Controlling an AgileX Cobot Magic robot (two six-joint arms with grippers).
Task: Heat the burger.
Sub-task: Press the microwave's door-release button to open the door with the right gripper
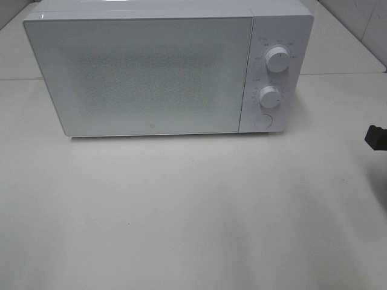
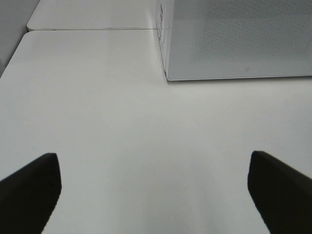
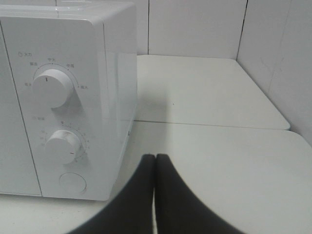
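- White microwave (image 1: pixel 151 72) at the back of the white table (image 1: pixel 181 217), front turned toward the exterior high camera.
- Door (image 1: pixel 145 75) shut flush with the casing, with a speckled mesh window across its middle and no view through it.
- Control panel to the right of the door: upper knob (image 1: pixel 278 60), lower knob (image 1: pixel 269 97) beneath it, round button (image 1: pixel 262 121) lowest.
- Burger: not seen in any view, so its whereabouts cannot be told.
- Left gripper (image 2: pixel 153 156): spread wide and holding nothing, with only bare table between the two black fingers (image 2: pixel 34 185). Pointed toward the microwave's front lower left corner and well apart from it.
- Right gripper (image 3: pixel 155 158): pressed fully together, fingertips touching, gripping nothing. Well above the table, near the microwave's right front corner and beside the control panel, without contact.
- Small black piece (image 1: pixel 376 138) at the right edge of the exterior high view, about level with the microwave's base. On the right arm's side, though which part cannot be told.
- Second tabletop (image 3: pixel 204 87) butted against the first behind the microwave's right side, with a dark seam between them.
- Pale tiled wall (image 3: pixel 195 24) behind and to the right of both tabletops.
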